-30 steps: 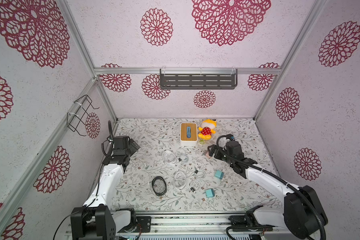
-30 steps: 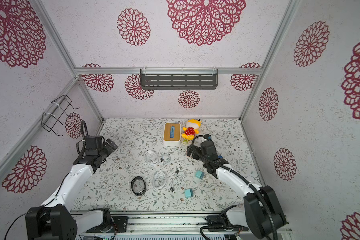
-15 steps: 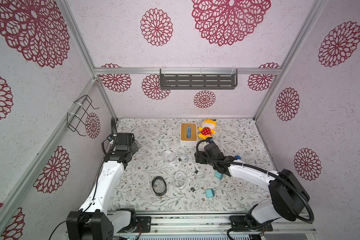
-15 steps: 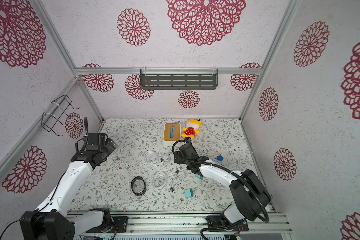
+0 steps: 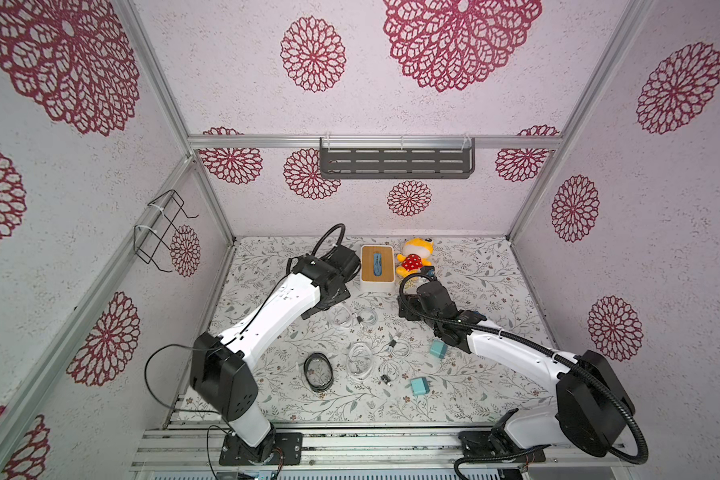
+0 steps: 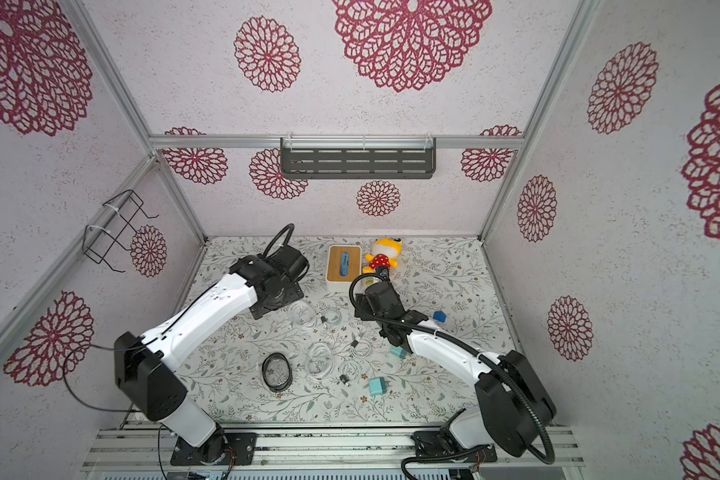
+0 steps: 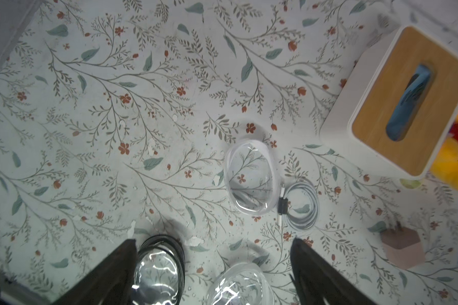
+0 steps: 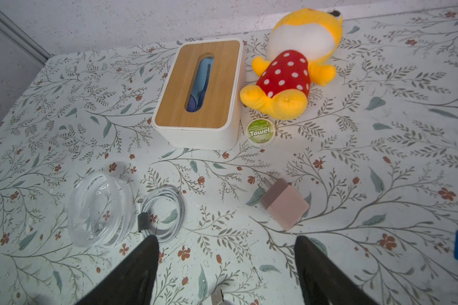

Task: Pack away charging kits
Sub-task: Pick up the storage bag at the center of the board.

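Reach phase, nothing packed yet.
Both spread and empty: left gripper (image 7: 213, 244), right gripper (image 8: 226, 244); next I'd lower the right onto the pink adapter (image 8: 284, 203), jaws squared.

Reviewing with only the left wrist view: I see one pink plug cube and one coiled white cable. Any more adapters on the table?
Observer: Yes. Both top views show a teal cube beside the right arm and a second teal cube lying clear of it.
Operator: Is the right pincer holding anything?
Observer: No. In the right wrist view the right pincer is open and empty, with the pink cube lying untouched beyond its tips.
Operator: What is the green bit by the white box?
Observer: A round puck labelled Towel, at the corner of the white box, by the plush toy.
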Tool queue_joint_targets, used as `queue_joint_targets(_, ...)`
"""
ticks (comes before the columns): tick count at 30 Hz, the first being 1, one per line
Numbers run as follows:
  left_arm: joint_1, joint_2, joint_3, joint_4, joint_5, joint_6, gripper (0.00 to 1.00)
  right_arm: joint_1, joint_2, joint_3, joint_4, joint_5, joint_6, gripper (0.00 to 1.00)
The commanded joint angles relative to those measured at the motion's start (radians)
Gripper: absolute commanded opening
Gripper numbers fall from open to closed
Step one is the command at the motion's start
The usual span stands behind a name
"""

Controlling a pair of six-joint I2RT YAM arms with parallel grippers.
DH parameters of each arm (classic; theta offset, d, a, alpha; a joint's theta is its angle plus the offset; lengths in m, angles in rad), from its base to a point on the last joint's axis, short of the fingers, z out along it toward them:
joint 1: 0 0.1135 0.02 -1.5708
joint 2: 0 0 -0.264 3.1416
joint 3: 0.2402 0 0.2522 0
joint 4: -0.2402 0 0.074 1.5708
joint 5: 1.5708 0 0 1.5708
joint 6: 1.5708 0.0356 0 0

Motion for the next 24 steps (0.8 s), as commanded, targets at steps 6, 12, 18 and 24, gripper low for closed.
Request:
queue_joint_targets(6,-0.031,0.335,0.302,-0.255,0.017,-0.112,0.87,-0.063,-0.080,-0.077,0.078,-0.042,0.009,0.83)
queue_joint_targets(12,-0.007,0.552,0.519,-0.308,0.059,-0.071,0.84,-0.084,-0.090,-0.089,0.066,-0.059,0.028,0.82)
queue_joint_targets(18,0.012,0.665,0.610,-0.343,0.077,-0.062,0.82,-0.095,-0.091,-0.095,0.074,-0.080,0.036,0.82)
queue_joint_targets(24,0.026,0.671,0.564,-0.294,0.107,-0.054,0.81,-0.098,-0.049,-0.077,0.077,-0.105,0.037,0.82)
